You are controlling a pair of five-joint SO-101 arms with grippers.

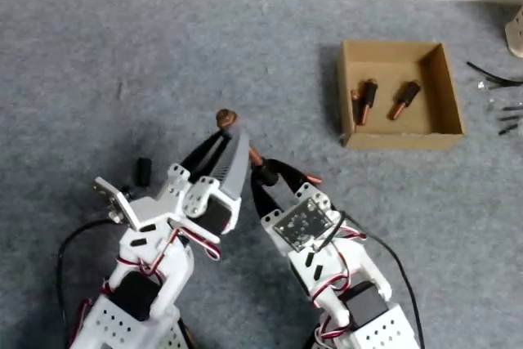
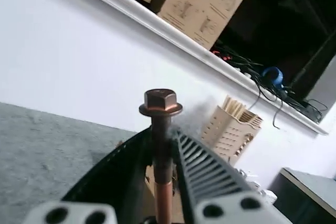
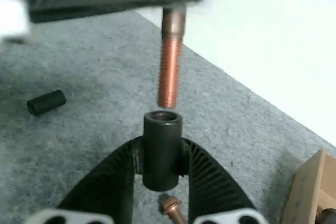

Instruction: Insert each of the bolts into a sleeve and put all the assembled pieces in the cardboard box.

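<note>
Box [image 1: 400, 141] already holds three assembled pieces [image 1: 365, 102], so about halfway. Left tool [image 1: 230, 143] pinches a bolt [image 2: 160, 109], tip just above the sleeve [image 3: 163, 132] pinched in the right tool [image 3: 163, 156]. A spare sleeve [image 3: 46, 102] and spare bolt [image 3: 173, 209] lie loose on the tabletop [image 1: 122, 55].

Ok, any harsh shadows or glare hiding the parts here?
High view: even light, soft shadows on the grey carpet. Left wrist view: copper hex-head bolt clear against the bright white wall. Right wrist view: black cylindrical sleeve dark, rim visible.
</note>
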